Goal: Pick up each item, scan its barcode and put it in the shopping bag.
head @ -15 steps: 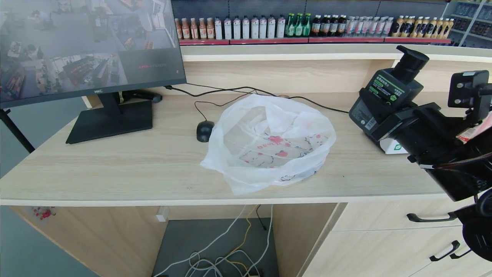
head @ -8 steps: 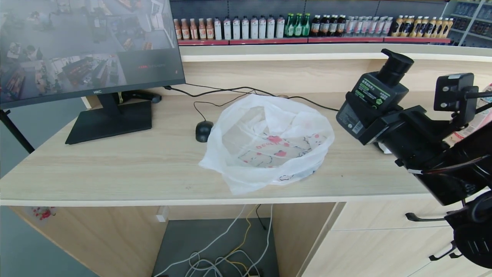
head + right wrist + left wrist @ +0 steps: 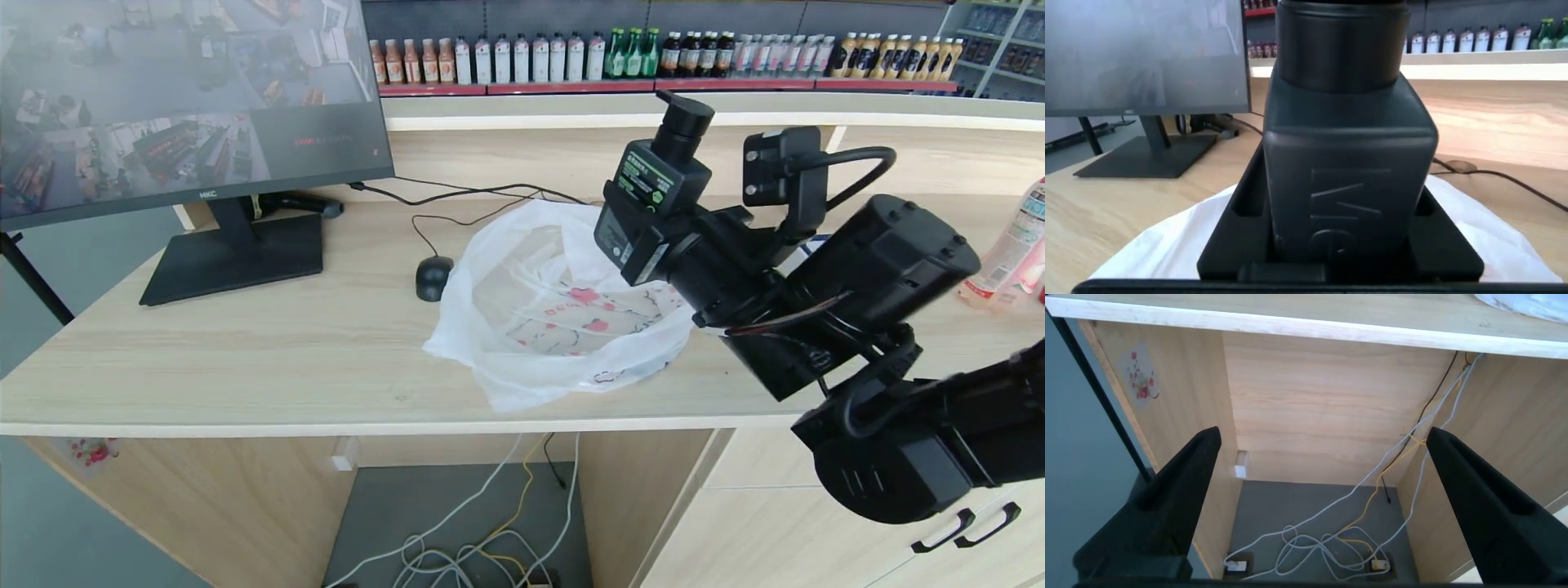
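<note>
You have your right claw [image 3: 653, 245] clamped on the dark square bottle [image 3: 657, 180], held tilted just right of centre in the head view, over the right rim of the white shopping bag [image 3: 555, 310] that lies open mid-frame on the bench [image 3: 245, 351]. Your left claw [image 3: 1327, 490] is held out in front of the bench edge, above bench height, fingers wide apart, facing the floor cables [image 3: 1331, 539]. A pink-labelled bottle [image 3: 1008, 245] stands at the far right edge

Thin translucent plastic bag [image 3: 522, 286], matt wood-grain counter [image 3: 245, 351]
</note>
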Controlling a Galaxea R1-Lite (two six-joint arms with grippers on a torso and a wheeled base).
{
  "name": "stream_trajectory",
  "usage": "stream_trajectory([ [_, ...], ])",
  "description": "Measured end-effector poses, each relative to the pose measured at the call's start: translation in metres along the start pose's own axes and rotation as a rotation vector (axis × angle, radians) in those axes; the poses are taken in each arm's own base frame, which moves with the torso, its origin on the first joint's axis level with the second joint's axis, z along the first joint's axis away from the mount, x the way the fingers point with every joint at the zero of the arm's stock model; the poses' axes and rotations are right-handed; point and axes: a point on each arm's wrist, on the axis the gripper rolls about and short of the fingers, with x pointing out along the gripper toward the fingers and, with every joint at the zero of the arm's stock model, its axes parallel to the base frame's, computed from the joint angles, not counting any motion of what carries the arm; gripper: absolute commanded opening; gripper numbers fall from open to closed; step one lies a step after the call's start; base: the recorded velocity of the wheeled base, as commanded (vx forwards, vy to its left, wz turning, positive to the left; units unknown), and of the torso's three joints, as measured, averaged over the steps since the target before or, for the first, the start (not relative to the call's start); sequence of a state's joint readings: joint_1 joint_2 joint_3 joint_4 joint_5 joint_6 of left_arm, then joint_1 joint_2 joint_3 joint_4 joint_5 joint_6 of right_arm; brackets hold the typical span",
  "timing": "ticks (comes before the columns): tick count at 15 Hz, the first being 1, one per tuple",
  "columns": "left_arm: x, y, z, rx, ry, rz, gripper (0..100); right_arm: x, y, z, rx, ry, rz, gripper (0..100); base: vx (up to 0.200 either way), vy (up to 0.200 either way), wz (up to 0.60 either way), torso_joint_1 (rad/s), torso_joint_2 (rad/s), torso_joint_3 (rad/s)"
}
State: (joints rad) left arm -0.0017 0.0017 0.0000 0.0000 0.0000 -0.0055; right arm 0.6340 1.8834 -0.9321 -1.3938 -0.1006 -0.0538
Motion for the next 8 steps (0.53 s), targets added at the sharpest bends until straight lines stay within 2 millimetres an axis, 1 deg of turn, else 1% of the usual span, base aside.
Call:
stream_trajectory([
  [2, 0.000, 0.000, 0.000, 0.000, 0.000, 0.000, 100, 0.017, 0.009, -0.007, 0.004, 0.032, 0.000, 0, 0.000, 0.000, 0.00, 0.000, 0.00, 0.000],
  [3, 0.000, 0.000, 0.000, 0.000, 0.000, 0.000, 100, 0.023, 0.011, -0.011, 0.004, 0.050, 0.001, 0, 0.000, 0.000, 0.00, 0.000, 0.00, 0.000],
  [8, 0.000, 0.000, 0.000, 0.000, 0.000, 0.000, 100, 0.042, 0.016, -0.022, 0.005, 0.095, 0.005, 0, 0.000, 0.000, 0.00, 0.000, 0.00, 0.000],
])
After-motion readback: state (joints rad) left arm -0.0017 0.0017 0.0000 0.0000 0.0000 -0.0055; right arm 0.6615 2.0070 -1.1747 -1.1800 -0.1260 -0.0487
